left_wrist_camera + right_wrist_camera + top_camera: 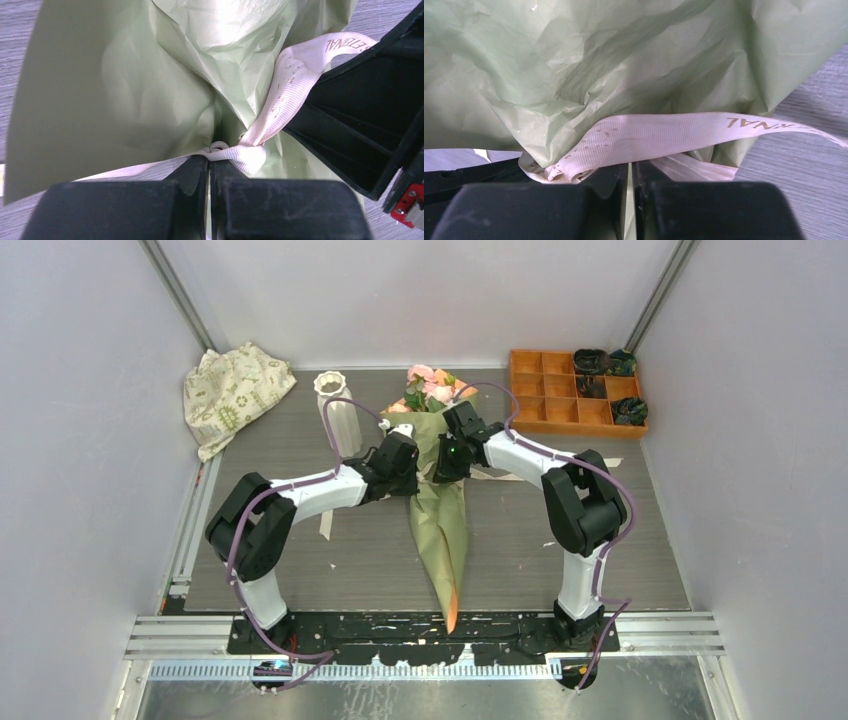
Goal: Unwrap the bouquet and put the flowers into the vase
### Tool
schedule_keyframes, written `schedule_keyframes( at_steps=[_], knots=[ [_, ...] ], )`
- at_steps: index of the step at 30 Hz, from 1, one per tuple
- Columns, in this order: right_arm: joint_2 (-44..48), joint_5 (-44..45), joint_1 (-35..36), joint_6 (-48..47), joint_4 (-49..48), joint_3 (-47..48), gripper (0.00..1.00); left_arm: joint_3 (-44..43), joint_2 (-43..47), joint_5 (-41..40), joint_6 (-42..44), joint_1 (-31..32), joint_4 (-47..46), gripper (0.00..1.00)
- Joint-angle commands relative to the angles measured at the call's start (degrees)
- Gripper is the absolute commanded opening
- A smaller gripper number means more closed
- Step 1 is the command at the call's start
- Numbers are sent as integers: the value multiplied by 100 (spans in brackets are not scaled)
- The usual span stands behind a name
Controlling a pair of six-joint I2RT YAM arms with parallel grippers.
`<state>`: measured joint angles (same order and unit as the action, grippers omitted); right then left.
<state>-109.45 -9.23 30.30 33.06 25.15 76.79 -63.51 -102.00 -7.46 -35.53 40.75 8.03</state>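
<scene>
The bouquet (440, 510) lies flat along the middle of the table, its olive-green paper cone pointing at the near edge and its orange tip nearest me. The pink and peach flowers (432, 388) stick out at the far end. The white ribbed vase (338, 420) stands upright just left of them. My left gripper (405, 458) (209, 159) is shut at the knot of the cream ribbon (290, 80). From the other side, my right gripper (447, 462) (630, 167) is closed to a thin slit under the ribbon (664, 135), against the green paper (574, 65).
A cream patterned cloth bag (232, 392) is slumped in the far left corner. An orange compartment tray (527, 385) sits far right with dark items (591, 362) in some cells. The right gripper's black body (360, 125) crowds the left wrist view.
</scene>
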Motion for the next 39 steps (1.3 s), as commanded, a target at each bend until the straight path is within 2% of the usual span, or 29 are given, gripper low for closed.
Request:
schedule_keyframes(
  at_steps=[1, 3, 11, 12, 13, 14, 16, 19, 27, 39],
  knots=[
    [150, -87, 41, -38, -187, -55, 6, -191, -21, 35, 15, -19, -127, 0],
    [236, -2, 45, -71, -134, -68, 1, -197, -32, 22, 24, -21, -126, 0],
    [746, 546, 41, -361, 335, -119, 2, -153, 41, -110, 60, -23, -72, 0],
    [729, 492, 45, -391, 459, -63, 10, -160, 47, -99, 63, -23, -75, 0],
    [728, 366, 46, -397, 535, -44, 25, -174, 48, -83, 64, -23, -84, 0],
    [718, 222, 46, -391, 532, -40, 34, -200, 39, -64, 54, -21, -82, 0],
    [728, 33, 49, -313, 445, -116, 44, -229, 34, -41, 53, -18, -82, 0],
    [741, -118, 76, -221, 354, -204, 51, -218, 63, -27, 43, -22, -85, 0],
    [692, -111, 222, -230, 361, -325, 57, -151, 119, -53, 71, -19, -139, 0],
    [460, 1170, 292, -109, 389, -104, 59, -97, 166, -35, 64, -16, -173, 0]
  ],
)
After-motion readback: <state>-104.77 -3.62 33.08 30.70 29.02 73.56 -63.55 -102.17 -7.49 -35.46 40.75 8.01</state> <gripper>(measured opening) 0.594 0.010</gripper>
